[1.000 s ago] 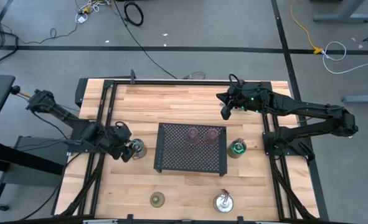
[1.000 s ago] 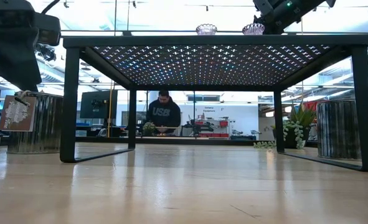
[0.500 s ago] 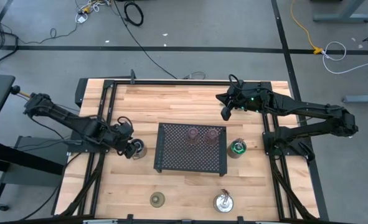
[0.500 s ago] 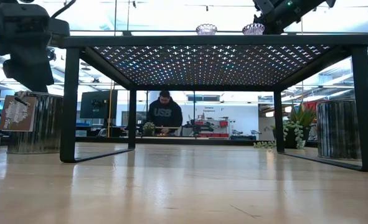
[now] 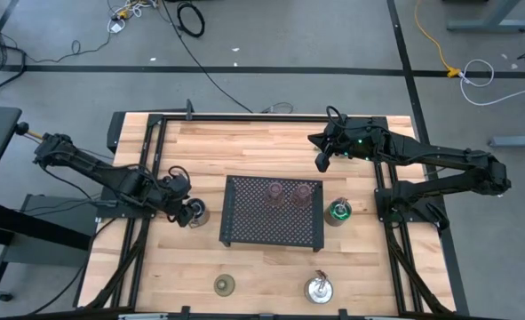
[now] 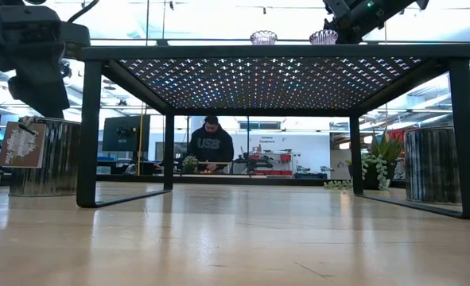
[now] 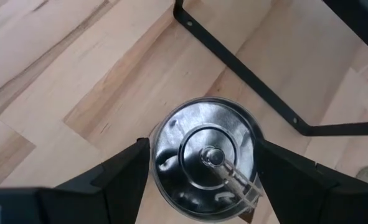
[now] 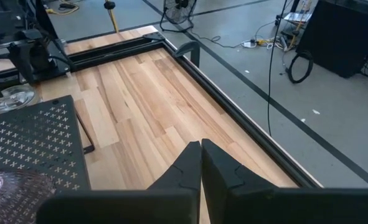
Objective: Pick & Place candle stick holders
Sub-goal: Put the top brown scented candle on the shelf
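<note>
Silver metal fills my left wrist view: a shiny lidded canister stands on the desk (image 5: 262, 142) just beside the black perforated tray (image 5: 274, 213), on its left side. My left end effector (image 7: 202, 165) hangs over it, spread wide, one finger on each side of the round lid and neither touching. To do this well, I judge I should stay centred on the lid, lower straight down, then squeeze evenly so the slick canister doesn't skid. My right end effector (image 8: 200, 163), pinched together and empty, waits above the far right of the desk. Two pink holders (image 5: 288, 194) sit on the tray.
</note>
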Motion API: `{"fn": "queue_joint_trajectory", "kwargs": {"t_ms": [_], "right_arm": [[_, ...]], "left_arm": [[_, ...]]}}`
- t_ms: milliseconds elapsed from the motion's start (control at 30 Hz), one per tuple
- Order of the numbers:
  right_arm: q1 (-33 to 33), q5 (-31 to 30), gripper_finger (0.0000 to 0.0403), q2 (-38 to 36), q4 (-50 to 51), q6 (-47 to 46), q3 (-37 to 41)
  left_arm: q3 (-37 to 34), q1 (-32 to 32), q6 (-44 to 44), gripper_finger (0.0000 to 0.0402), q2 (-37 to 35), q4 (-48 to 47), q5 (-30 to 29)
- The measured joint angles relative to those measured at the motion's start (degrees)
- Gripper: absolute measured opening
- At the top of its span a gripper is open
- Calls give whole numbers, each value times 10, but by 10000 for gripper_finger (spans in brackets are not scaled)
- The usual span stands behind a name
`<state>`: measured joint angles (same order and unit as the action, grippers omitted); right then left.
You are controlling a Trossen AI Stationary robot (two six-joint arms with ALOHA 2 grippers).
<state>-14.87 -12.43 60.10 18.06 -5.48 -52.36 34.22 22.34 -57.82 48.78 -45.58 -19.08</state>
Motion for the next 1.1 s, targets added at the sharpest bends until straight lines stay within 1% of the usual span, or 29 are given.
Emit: {"fn": "queue_joint_trajectory", "kwargs": {"t_ms": [200,300,400,567,600,767,900,1000,1100], "right_arm": [[0,0,13,0,0,0,0],[0,0,13,0,0,0,0],[0,0,13,0,0,0,0],[0,-1,13,0,0,0,0],[0,-1,13,0,0,0,0],[0,-2,13,0,0,0,0],[0,-2,13,0,0,0,0],[0,-2,13,0,0,0,0],[0,-1,13,0,0,0,0]], "left_arm": [[0,0,2,289,0,14,5],[0,0,10,299,0,15,23],[0,0,20,324,0,17,24],[0,0,21,386,0,20,23],[0,0,21,392,0,20,23],[0,0,17,388,0,22,23],[0,0,24,397,-1,37,25],[0,0,44,397,-1,43,42],[0,0,45,393,-1,35,64]]}}
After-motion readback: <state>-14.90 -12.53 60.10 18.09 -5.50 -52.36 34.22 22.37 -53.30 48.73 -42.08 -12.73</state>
